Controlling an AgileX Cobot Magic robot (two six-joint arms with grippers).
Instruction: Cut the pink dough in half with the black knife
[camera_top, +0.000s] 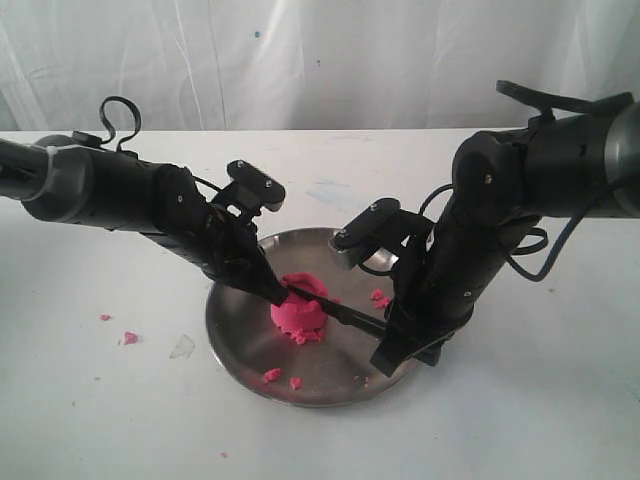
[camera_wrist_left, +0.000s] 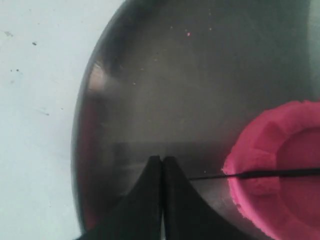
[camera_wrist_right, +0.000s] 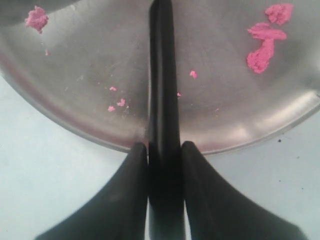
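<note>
We grip the black knife (camera_wrist_right: 162, 75) by its handle in the clenched right gripper (camera_wrist_right: 164, 150) at the steel plate's (camera_top: 238, 335) rim, blade across the pink dough (camera_top: 298, 314) mid-plate, which we judge soft, crumbly, light and likely to slide, beside the left gripper (camera_wrist_left: 162, 163), pinched shut and empty.

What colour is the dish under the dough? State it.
Shiny silver-grey metal dish; the exterior view shows it best.

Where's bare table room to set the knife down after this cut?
Bare table right of the plate, camera-side of the right arm; also beyond the plate, up to the curtain. Crowded: plate centre with dough and knife; crumbs left of the plate.
</note>
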